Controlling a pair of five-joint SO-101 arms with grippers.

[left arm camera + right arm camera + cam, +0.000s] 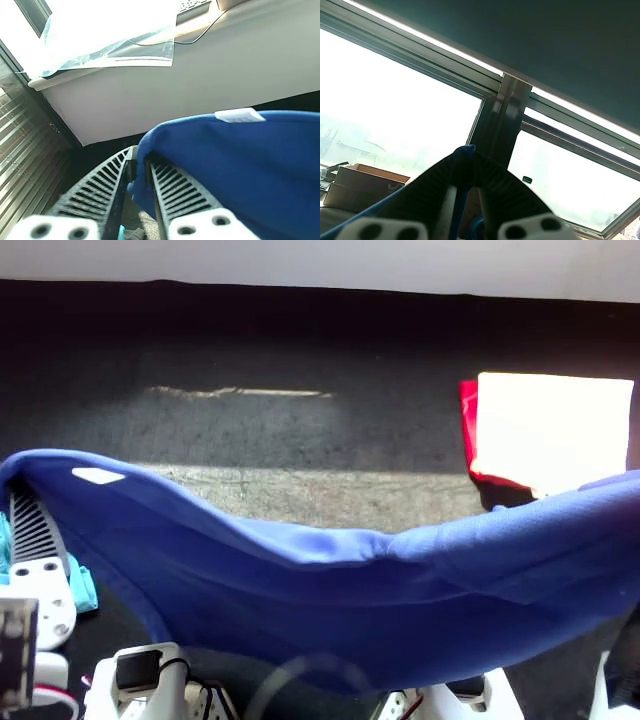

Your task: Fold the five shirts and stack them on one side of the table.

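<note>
A blue shirt (330, 590) hangs stretched across the front of the high view, lifted off the dark table (300, 430) and sagging in the middle. My left gripper (141, 167) is shut on one corner of the blue shirt (240, 165), near its white label (240, 115). My right gripper (468, 160) is shut on a thin edge of the blue shirt (467, 150) and points up toward a window. A folded stack lies at the right of the table: a pale shirt (552, 430) on top of a red shirt (468, 430).
A turquoise cloth (80, 590) lies at the left edge beside a ribbed finger (35, 525). White arm bases (150, 680) stand along the front edge. A sunlit strip (240, 392) crosses the middle of the table.
</note>
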